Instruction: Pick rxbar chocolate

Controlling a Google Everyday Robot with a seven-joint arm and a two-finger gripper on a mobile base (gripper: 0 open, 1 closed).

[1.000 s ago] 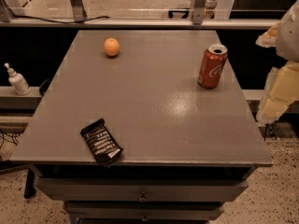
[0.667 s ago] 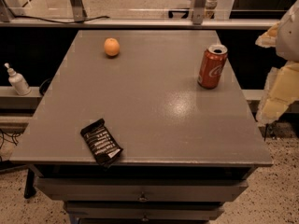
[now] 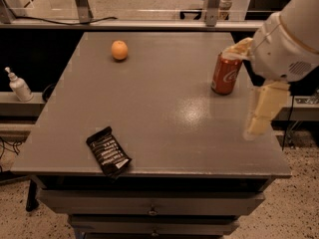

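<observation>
While the gripper (image 3: 240,91) hangs at the right side of the soda can (image 3: 225,74), its two cream-coloured fingers (image 3: 264,106) stand spread well apart with nothing clamped between them. One finger reaches toward the can's top rim from the right; whether it touches the rim cannot be told. The other finger points downward, right of the can and nearer the camera than it, over the right edge of the grey table (image 3: 164,108). The white arm (image 3: 289,39) bearing the gripper comes in from above and right of the can.

The red soda can stands upright on the table, its top mostly hidden by the gripper. The rxbar chocolate (image 3: 108,151) lies flat, well apart from the can, far to its left and much nearer the camera, close to the table's front edge. Its black wrapper is turned at a slant, with white lines of text on its face and crimped ends; the nearer end sits just at the table's front edge. The gripper is as far from the bar as the can is.

An orange (image 3: 119,50) rests well to the left of the can and a little farther from the camera. A white pump bottle (image 3: 19,85) stands off the table, far left of the can. Drawers (image 3: 149,203) show below the tabletop, left of the can and lower.
</observation>
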